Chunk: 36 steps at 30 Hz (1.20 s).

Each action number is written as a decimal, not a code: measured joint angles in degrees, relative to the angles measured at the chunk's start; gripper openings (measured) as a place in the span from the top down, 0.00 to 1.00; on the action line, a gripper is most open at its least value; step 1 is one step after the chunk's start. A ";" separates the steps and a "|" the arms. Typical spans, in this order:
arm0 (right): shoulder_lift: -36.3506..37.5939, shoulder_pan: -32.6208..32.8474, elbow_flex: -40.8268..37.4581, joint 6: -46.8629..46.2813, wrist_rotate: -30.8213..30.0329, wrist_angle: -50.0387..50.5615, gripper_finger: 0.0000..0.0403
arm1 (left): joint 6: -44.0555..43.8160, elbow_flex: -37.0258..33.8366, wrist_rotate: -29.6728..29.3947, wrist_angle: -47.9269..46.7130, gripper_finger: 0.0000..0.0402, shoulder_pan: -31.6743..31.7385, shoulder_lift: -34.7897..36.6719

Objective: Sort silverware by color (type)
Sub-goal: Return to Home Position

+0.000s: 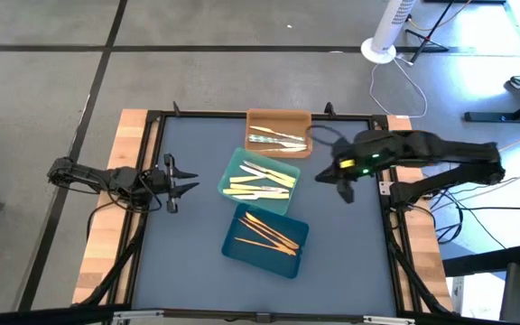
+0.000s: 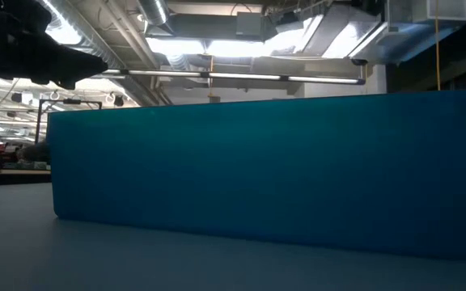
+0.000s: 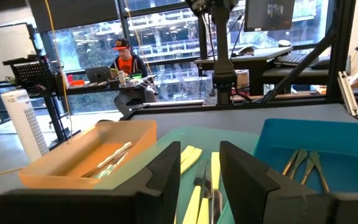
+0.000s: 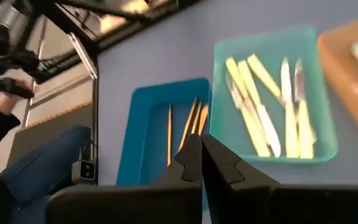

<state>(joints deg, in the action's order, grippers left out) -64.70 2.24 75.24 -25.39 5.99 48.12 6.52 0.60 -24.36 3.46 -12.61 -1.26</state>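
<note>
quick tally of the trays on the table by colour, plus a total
orange tray: 1
teal-green tray: 1
blue tray: 1
total: 3

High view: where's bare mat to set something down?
Bare: mat between the left gripper and the trays, plus both near corners flanking the blue tray. Crowded: the centre, where orange tray, teal tray and blue tray sit packed together, right gripper beside the teal tray.
</note>
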 joint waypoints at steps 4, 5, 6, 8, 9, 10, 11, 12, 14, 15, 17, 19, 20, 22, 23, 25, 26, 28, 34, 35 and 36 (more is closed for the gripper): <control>5.40 0.00 0.04 4.87 -3.19 1.81 1.00 | 0.00 0.00 -0.01 0.00 0.74 0.00 0.00; 6.65 0.00 0.07 5.99 -4.59 2.66 1.00 | 0.00 0.00 0.00 0.00 0.74 0.00 0.00; 7.89 0.00 0.08 6.81 -6.09 3.87 1.00 | 0.00 0.00 0.00 0.00 0.74 -0.01 0.00; 9.68 0.00 0.07 8.27 -9.42 6.35 1.00 | 0.00 0.00 -0.02 0.00 0.74 0.00 0.00; 10.59 0.00 0.07 8.93 -11.13 7.40 1.00 | 0.00 0.00 -0.02 0.00 0.74 0.01 0.00; 11.52 0.00 0.05 9.30 -12.68 8.60 1.00 | 0.00 0.00 -0.02 0.00 0.74 0.00 0.00; 12.43 0.00 -0.48 9.42 -14.10 9.17 1.00 | -0.01 0.00 -0.02 0.00 0.74 0.00 0.00; 13.18 0.00 -1.35 9.43 -15.08 9.15 1.00 | 0.00 0.00 -0.02 0.00 0.74 0.01 0.00; 14.95 -0.02 -3.72 9.41 -15.97 8.38 1.00 | -0.02 0.00 -0.02 0.00 0.74 0.00 0.00; 16.31 0.00 -5.31 9.35 -16.00 8.47 1.00 | -0.02 0.00 -0.02 0.00 0.74 -0.01 0.00; 18.26 0.00 -8.69 9.31 -15.98 7.78 1.00 | -0.02 0.00 -0.02 0.00 0.74 -0.01 0.00; 20.90 0.00 -12.54 9.05 -15.44 5.48 1.00 | -0.04 0.00 -0.02 0.00 0.74 0.00 0.00; 22.22 0.00 -14.52 8.90 -15.27 4.12 1.00 | -0.02 0.00 -0.02 0.00 0.74 0.01 0.00; 24.77 0.00 -18.90 8.90 -14.60 0.16 1.00 | -0.03 0.00 -0.02 0.01 0.74 0.00 0.00; 26.22 0.00 -21.10 8.89 -14.39 -1.48 1.00 | -0.02 0.00 -0.02 0.00 0.74 0.01 0.00; 29.25 0.00 -25.76 8.86 -14.37 -4.55 1.00 | -0.02 0.00 -0.02 0.00 0.74 -0.01 0.00; 30.75 0.00 -28.02 8.85 -14.38 -6.28 1.00 | -0.02 0.00 -0.02 0.00 0.74 -0.01 0.00; 34.03 0.00 -32.53 8.77 -14.39 -9.69 1.00 | -0.03 0.00 -0.02 0.00 0.74 -0.01 0.00; 43.58 -0.02 -44.14 8.73 -14.60 -19.59 1.00 | -0.02 0.00 -0.02 0.00 0.74 -0.01 0.00; 45.04 -0.01 -45.68 8.75 -14.94 -20.60 1.00 | -0.02 0.00 -0.02 0.00 0.74 0.00 0.00; 46.37 -0.01 -46.94 8.74 -15.33 -21.61 1.00 | -0.02 0.00 -0.02 0.00 0.74 0.01 0.00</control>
<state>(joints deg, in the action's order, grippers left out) -18.34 2.23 28.30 -16.65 -9.34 26.51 6.50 0.60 -24.38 3.46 -12.61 -1.26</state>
